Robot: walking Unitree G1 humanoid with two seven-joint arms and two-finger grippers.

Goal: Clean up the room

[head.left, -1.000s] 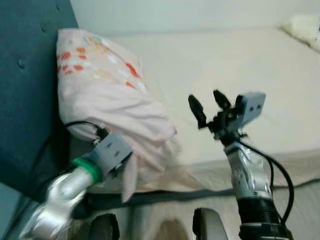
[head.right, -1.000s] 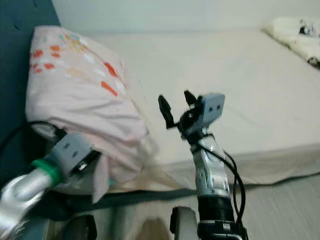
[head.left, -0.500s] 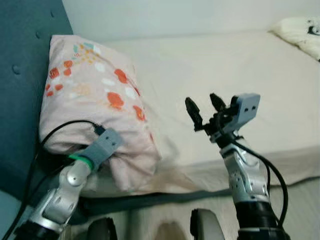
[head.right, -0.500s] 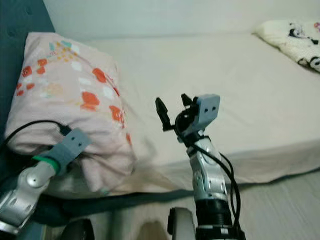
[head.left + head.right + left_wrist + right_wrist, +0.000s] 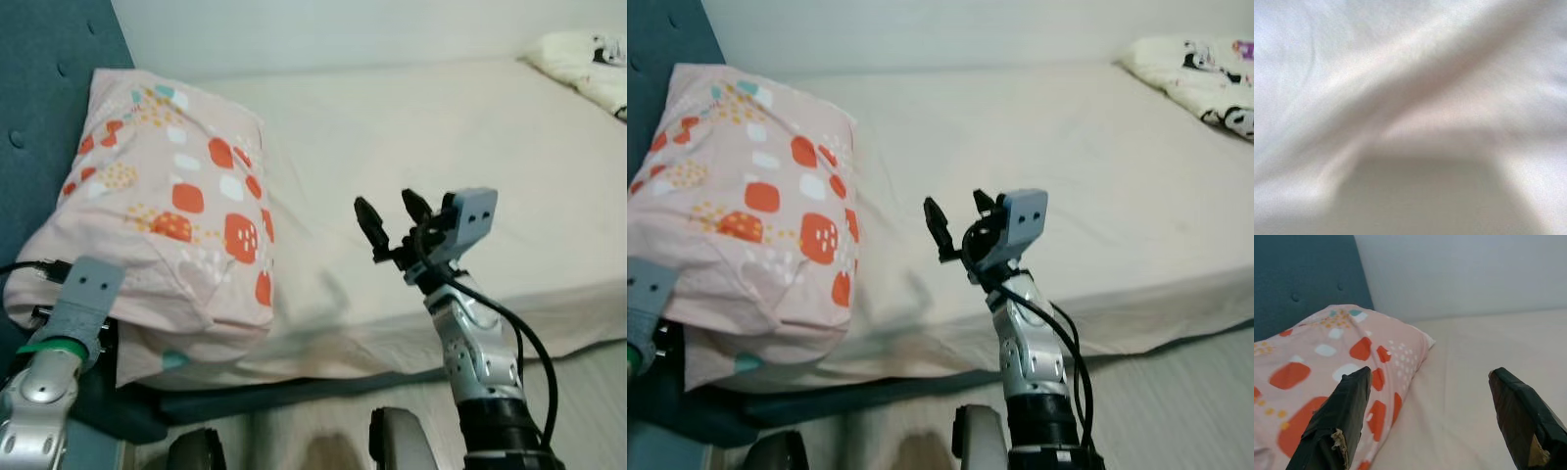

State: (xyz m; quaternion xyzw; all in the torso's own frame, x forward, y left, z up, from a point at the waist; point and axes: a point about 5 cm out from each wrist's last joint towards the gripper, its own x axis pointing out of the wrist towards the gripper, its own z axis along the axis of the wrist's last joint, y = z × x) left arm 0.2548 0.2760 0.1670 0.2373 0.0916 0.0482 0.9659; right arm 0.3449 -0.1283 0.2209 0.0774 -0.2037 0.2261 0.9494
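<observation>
A pink pillow [image 5: 171, 215] with orange, white and teal spots lies at the head end of the bed, leaning on the teal headboard [image 5: 44, 88]. My left wrist [image 5: 83, 294] presses against the pillow's near lower corner, and the cloth hides the gripper beyond it. Pale pink cloth [image 5: 1410, 98] sits close against the left wrist camera. My right gripper [image 5: 387, 223] is open and raised over the bed's front edge, to the right of the pillow and apart from it. Nothing is between its fingertips [image 5: 1339, 416].
The cream mattress [image 5: 460, 137] stretches to the right. A white patterned blanket [image 5: 588, 69] lies at its far right corner. Grey floor [image 5: 598, 392] shows below the bed's front edge. A pale wall [image 5: 343, 34] runs behind the bed.
The pillow has dropped from a bunched, lifted pose to lie flatter against the headboard. My left arm has drawn back to the lower left. The right gripper stays open in about the same place.
</observation>
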